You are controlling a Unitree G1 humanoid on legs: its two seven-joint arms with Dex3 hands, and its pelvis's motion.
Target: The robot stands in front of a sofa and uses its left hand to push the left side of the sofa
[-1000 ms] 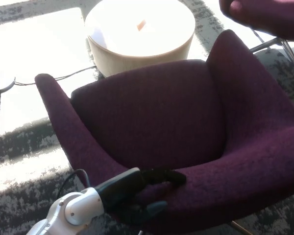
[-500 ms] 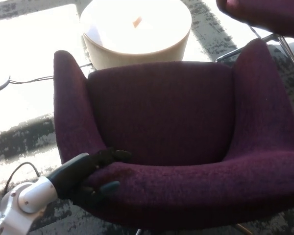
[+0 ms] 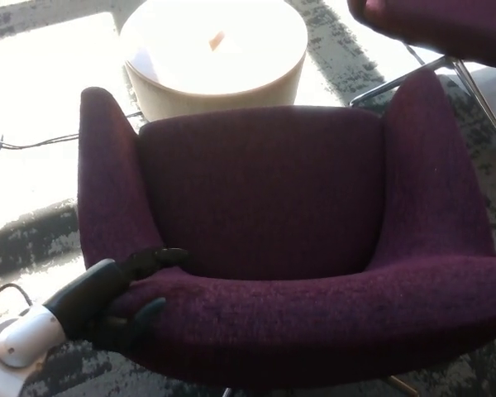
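Sofa [image 3: 273, 207]: purple, low-backed, had swung from skewed to nearly square-on within the second.
Left hand [image 3: 120, 302]: pressed on the sofa's front-left corner, fingers spread over the rim, clamped on nothing.
Right hand: out of view.
Beyond: round pale table [image 3: 215, 50].
Reading: push looked largely done.

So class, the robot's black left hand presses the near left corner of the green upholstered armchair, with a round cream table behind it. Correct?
Not quite: the head view shows the upholstered armchair is dark purple, not green. The black left hand does press its near left corner, and the round cream table stands behind.
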